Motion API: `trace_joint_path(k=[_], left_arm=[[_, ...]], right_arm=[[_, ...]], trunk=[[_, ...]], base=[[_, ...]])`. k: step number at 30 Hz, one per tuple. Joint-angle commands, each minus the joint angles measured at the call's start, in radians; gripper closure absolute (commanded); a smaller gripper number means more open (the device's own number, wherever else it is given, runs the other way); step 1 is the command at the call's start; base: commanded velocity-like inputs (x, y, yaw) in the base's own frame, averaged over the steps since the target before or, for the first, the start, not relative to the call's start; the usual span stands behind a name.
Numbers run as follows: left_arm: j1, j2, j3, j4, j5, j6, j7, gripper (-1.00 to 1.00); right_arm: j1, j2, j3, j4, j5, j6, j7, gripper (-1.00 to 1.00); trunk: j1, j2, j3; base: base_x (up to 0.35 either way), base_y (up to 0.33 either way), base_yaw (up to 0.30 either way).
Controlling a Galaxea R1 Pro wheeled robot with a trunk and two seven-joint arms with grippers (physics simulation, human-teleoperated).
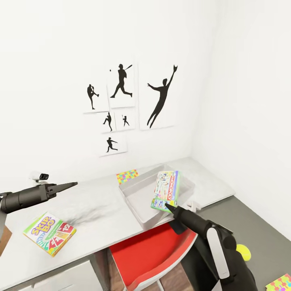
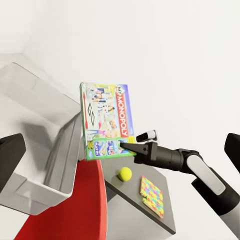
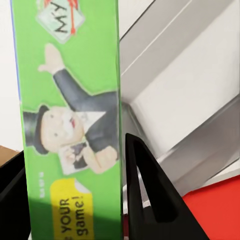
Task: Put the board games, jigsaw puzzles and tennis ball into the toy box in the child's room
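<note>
We saw the counter (image 1: pixel 101 210) running across the lower half of the head view, its light grey top meeting the white wall (image 1: pixel 60 60) where black baseball-player pictures (image 1: pixel 121 87) hung near the centre. A lower dark grey part of the counter (image 1: pixel 250 218) lay at the lower right. A red chair (image 1: pixel 149 252) sat tucked against the counter's near edge at bottom centre.

The toy box (image 1: pixel 139 198), a see-through greyish bin, stood on the counter right of centre. The right jaws (image 1: pixel 165 205) were clamped on the lower edge of the green-edged Monopoly game (image 1: pixel 166 190), which stood tilted on edge over the bin's near right rim; the right wrist view showed the green side of the box pinched between two dark fingers (image 3: pixel 145 195).

The Skip-Bo game (image 1: pixel 49 233) lay flat at the lower left, near the counter's front edge. The left jaws (image 1: pixel 72 184) hung above the counter at mid left, well apart from that game; we could not tell whether they were open or together.

One jigsaw puzzle (image 1: pixel 127 176) lay flat just behind the bin, by the wall. A second jigsaw puzzle (image 1: pixel 281 283) sat in the bottom right corner on the dark section, with the tennis ball (image 1: pixel 243 251) near it, partly behind the right arm.
</note>
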Motion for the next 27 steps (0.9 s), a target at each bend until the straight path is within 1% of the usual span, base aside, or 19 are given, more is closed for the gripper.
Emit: trace_joint_path(k=[1,10,14,16,18,19,20,21,23,24,27], left_arm=[[-0.001,0.0,0.0,0.0,-0.001,0.011,-0.004,-1.0],[-0.001,0.0,0.0,0.0,-0.001,0.011,-0.004,-1.0],[-0.001,0.0,0.0,0.0,-0.001,0.011,-0.004,-1.0],[-0.001,0.0,-0.001,0.0,-0.001,0.011,-0.004,-1.0],[-0.001,-0.001,-0.001,0.0,-0.001,0.011,-0.004,-1.0],[-0.001,-0.001,-0.001,0.0,-0.001,0.011,-0.004,-1.0],[-0.001,-0.001,-0.001,0.0,-0.001,0.011,-0.004,-1.0],[-0.001,-0.001,-0.001,0.0,-0.001,0.011,-0.004,-1.0],[-0.001,-0.001,-0.001,0.0,-0.001,0.011,-0.004,-1.0],[-0.001,-0.001,-0.001,0.0,0.0,0.011,-0.004,-1.0],[-0.001,0.0,0.001,0.0,0.0,0.011,-0.004,-1.0]], right_arm=[[-0.001,0.0,0.0,-0.001,-0.001,0.008,0.004,1.0],[-0.001,0.001,0.006,-0.004,-0.001,0.01,0.004,1.0],[-0.001,0.003,0.007,-0.035,-0.002,0.018,0.004,1.0],[-0.006,0.006,0.006,-0.045,-0.003,0.047,0.002,1.0],[-0.032,0.012,0.005,-0.056,-0.008,0.118,-0.001,1.0],[-0.077,0.015,0.002,-0.06,-0.012,0.183,-0.003,1.0],[-0.14,0.016,-0.002,-0.057,-0.016,0.239,-0.005,1.0],[-0.172,0.015,-0.004,-0.052,-0.017,0.256,-0.007,1.0],[-0.293,0.012,-0.008,0.005,-0.018,0.295,-0.03,1.0],[-0.32,0.011,-0.009,0.028,-0.019,0.301,-0.039,1.0],[-0.456,0.01,-0.011,0.189,-0.021,0.318,-0.094,1.0]], trunk=[[0.001,-0.002,-0.002],[0.001,-0.002,-0.002],[0.001,-0.002,-0.002],[0.001,-0.002,-0.002],[0.001,-0.002,-0.002],[0.001,-0.002,-0.002],[0.001,-0.002,-0.002],[0.001,-0.002,-0.002],[0.001,-0.002,-0.002],[0.001,-0.002,-0.002],[0.001,-0.002,-0.002]], base=[[0.0,0.0,0.006],[0.0,0.0,0.001],[0.0,0.0,0.0],[0.0,0.0,0.0],[0.0,0.0,0.0],[0.0,0.0,0.0],[0.0,0.0,0.0],[0.0,0.0,0.0],[0.0,0.0,0.0],[0.0,0.0,0.0],[0.0,0.0,0.0]])
